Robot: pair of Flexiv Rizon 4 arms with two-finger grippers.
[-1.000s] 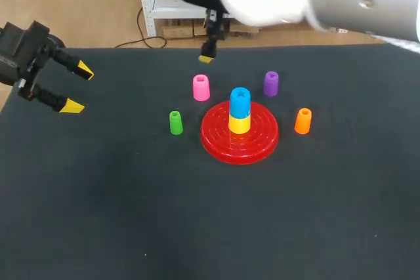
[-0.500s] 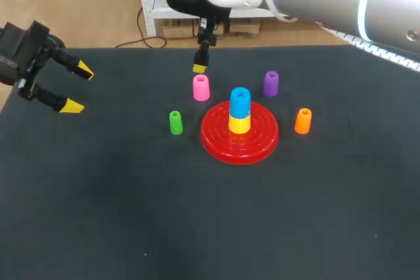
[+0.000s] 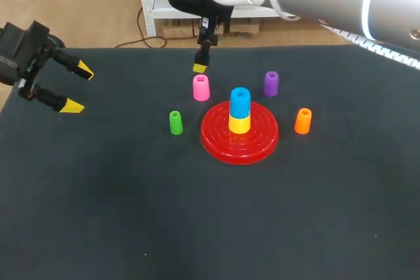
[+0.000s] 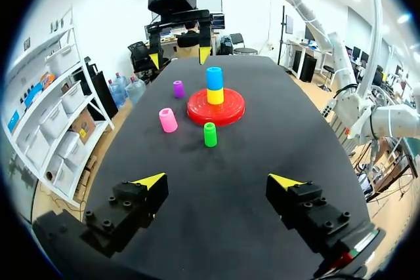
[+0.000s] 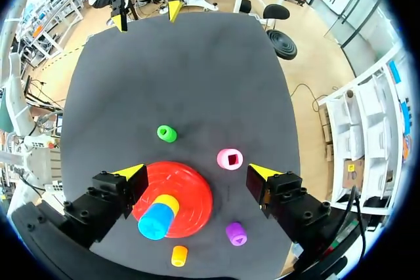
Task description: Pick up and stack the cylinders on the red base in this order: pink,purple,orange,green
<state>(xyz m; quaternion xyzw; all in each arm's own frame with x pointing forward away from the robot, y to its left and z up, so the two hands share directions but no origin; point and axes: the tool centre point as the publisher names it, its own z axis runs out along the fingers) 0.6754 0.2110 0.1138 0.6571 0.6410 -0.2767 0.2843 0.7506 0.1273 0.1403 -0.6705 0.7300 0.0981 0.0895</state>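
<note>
Four loose cylinders stand on the desk [image 3: 131,214] around one red base [image 3: 262,139]: one pink cylinder [image 3: 201,88], one purple [image 3: 271,83], one orange [image 3: 302,121] and one green [image 3: 176,122]. Two more are stacked on the base, blue [image 3: 240,101] on yellow [image 3: 239,123]. The right end effector [image 5: 197,171] hangs released above the pink cylinder. The left end effector [image 3: 79,88] is also released, well apart.

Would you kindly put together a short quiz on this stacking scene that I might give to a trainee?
1. Multiple choice: how many cylinders are stacked on the red base? A none; B two; C four.
2. Short answer: which arm's gripper is nearest the pink cylinder?
3. True or false: the pink cylinder already stands on the red base.
Key: 1 B, the blue cylinder on the yellow cylinder. 2 The right gripper, its fingers open. 3 False: it stands on the table beside the base.
</note>
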